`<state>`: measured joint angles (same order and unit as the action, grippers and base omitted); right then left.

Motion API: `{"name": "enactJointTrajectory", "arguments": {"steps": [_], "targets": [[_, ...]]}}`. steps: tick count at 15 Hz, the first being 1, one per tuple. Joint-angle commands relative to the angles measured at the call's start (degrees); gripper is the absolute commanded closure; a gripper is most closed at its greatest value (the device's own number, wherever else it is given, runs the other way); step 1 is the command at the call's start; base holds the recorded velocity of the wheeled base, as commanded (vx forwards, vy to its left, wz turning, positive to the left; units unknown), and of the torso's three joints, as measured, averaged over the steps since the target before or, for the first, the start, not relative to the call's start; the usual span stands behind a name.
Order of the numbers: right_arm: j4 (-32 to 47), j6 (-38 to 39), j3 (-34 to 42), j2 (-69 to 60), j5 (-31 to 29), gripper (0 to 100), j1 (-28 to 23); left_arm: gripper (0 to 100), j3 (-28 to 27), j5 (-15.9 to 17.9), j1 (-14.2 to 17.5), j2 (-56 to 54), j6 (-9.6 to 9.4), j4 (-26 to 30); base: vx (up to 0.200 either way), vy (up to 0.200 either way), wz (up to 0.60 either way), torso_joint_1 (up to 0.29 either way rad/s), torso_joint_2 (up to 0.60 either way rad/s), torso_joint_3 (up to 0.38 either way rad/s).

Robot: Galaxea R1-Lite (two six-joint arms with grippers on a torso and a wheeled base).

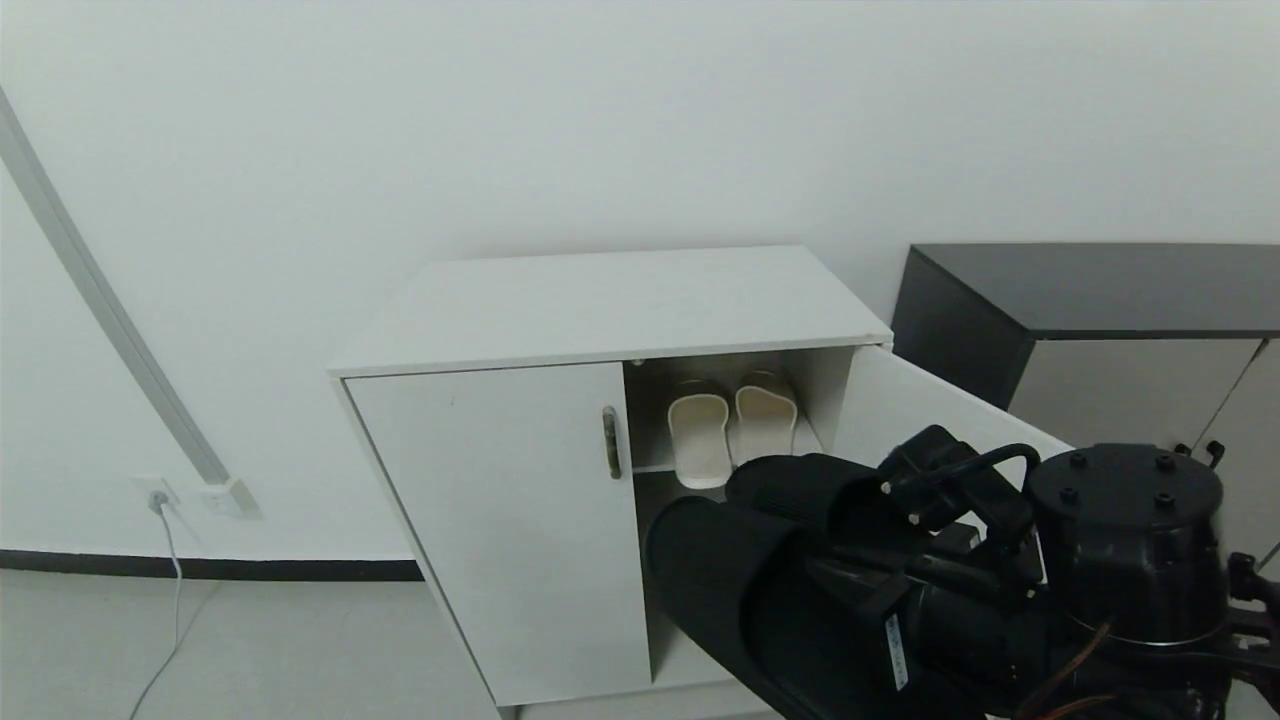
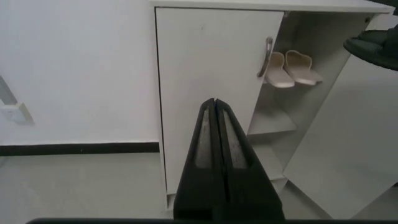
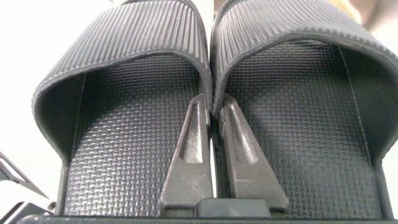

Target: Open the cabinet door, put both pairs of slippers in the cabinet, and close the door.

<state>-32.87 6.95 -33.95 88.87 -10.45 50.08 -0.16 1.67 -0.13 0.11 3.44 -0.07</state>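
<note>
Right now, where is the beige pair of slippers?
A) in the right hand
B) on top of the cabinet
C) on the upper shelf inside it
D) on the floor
C: the beige slippers lie on the upper shelf inside the open cabinet; the right hand holds the black pair.

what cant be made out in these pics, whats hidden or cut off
- Head view: lower shelves of the cabinet, hidden by the black slippers held in front.
- Head and left wrist views: whatever is behind the shut left door.
- Head view: far ends of the beige slippers, cut off by the cabinet top.
- Right wrist view: most of the black slippers' length, cut off by the picture's edges; the right pincer covers their inner walls.
</note>
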Motion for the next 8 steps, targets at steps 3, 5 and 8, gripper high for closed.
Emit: {"name": "enactJointTrajectory", "arguments": {"steps": [3,5,8], "targets": [[0.0,0.0,0.2,0.6,0.0,100,0.0,100,0.0,0.0,0.0,0.0,-0.01,0.0,0.0,0.0,0.0,-0.19,0.51,0.318],[-0.1,0.0,0.2,0.8,0.0,100,0.0,100,0.0,-0.1,0.0,0.0,-0.01,0.0,0.0,0.0,0.0,-0.166,0.49,0.315],[-0.1,0.0,0.2,0.6,0.0,100,0.0,100,0.0,-0.1,0.0,0.0,0.08,0.0,0.0,0.0,0.0,-0.152,0.48,0.321]]}}
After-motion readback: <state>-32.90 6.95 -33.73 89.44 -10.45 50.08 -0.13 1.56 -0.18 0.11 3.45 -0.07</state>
